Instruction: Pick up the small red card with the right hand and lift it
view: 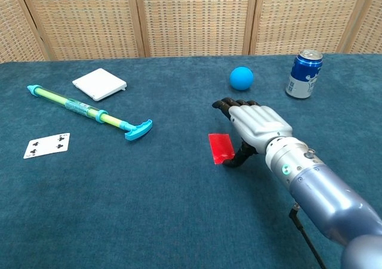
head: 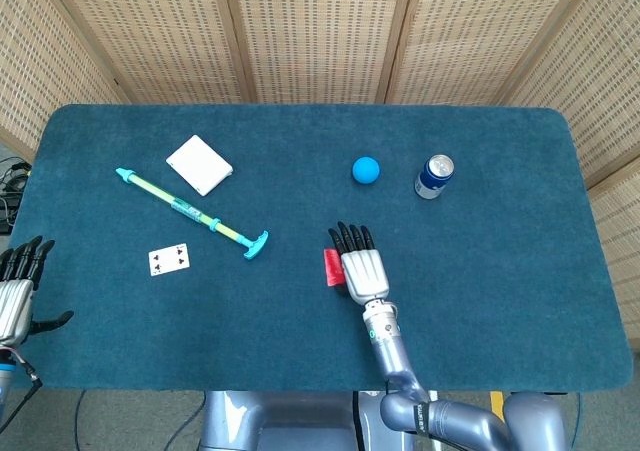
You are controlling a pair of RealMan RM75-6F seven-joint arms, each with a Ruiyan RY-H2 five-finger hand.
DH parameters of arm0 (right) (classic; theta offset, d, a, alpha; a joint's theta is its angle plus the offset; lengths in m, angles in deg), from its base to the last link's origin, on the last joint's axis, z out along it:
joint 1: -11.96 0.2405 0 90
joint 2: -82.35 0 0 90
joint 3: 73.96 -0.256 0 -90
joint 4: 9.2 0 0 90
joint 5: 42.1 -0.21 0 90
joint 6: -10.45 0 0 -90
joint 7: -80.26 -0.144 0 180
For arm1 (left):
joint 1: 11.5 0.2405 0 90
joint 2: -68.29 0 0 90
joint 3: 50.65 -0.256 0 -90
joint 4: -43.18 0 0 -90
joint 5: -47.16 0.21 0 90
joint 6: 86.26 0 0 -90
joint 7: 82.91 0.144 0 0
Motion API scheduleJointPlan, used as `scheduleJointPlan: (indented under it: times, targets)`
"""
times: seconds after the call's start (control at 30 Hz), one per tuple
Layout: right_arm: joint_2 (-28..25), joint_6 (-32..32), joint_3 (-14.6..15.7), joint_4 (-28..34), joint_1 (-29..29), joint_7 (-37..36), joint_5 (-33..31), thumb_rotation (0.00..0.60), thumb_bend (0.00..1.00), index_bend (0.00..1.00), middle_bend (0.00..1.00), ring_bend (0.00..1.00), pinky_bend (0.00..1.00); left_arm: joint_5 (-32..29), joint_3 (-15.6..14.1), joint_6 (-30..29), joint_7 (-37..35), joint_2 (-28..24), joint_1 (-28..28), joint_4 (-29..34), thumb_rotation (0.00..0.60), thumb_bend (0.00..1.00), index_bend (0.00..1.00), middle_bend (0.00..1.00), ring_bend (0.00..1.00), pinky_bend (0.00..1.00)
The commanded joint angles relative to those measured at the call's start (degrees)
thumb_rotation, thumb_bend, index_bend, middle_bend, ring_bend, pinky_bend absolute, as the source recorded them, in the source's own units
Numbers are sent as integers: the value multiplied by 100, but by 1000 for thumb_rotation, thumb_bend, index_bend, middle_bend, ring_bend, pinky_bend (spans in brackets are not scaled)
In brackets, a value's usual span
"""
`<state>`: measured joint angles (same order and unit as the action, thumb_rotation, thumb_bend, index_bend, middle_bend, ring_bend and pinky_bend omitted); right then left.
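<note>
The right robot hand (view: pixel 253 124) hovers palm-down, fingers spread and holding nothing — its thumb reaches down beside the small red card (view: pixel 221 147), which lies flat on the tabletop (view: pixel 179 221) just left of it; beyond the hand sit a blue ball (view: pixel 242 77) and a can (view: pixel 304 73); the left robot hand (head: pixel 18 291) rests open at the tabletop's edge

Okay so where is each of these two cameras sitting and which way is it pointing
Head view: high above the near edge, looking steeply down on the whole table; shows the right hand and forearm beside the small red card, and the left hand at the left edge.
Chest view: lower, looking forward across the table toward the wicker screens; shows only the right hand and arm.
Shared: right hand, small red card, blue ball, can.
</note>
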<state>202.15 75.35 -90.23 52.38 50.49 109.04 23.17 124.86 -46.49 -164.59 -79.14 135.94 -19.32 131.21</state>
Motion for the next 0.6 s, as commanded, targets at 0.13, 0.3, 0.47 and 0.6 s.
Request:
scheduleJointPlan:
  times: [0.13, 0.3, 0.47, 0.6]
  targets:
    - [78, 59, -6, -211, 75, -94, 152, 600, 633, 87, 0, 0, 9, 12, -14, 15, -8, 1, -4, 7, 600, 73, 0, 0, 0, 0]
    - [48, 279, 19, -161, 47, -238, 364, 600, 728, 92, 0, 0, 9, 25, -22, 14, 2, 14, -8, -2, 600, 73, 0, 0, 0, 0]
    - [-88, 423, 77, 104, -65, -292, 459, 600, 675, 92, 0, 0, 9, 39, -23, -8, 2, 13, -4, 6, 600, 73, 0, 0, 0, 0]
    - [-282, 448, 162, 404, -201, -254, 447, 600, 549, 90, 0, 0, 8, 50, -29, -18, 12, 8, 0, 17, 600, 73, 0, 0, 0, 0]
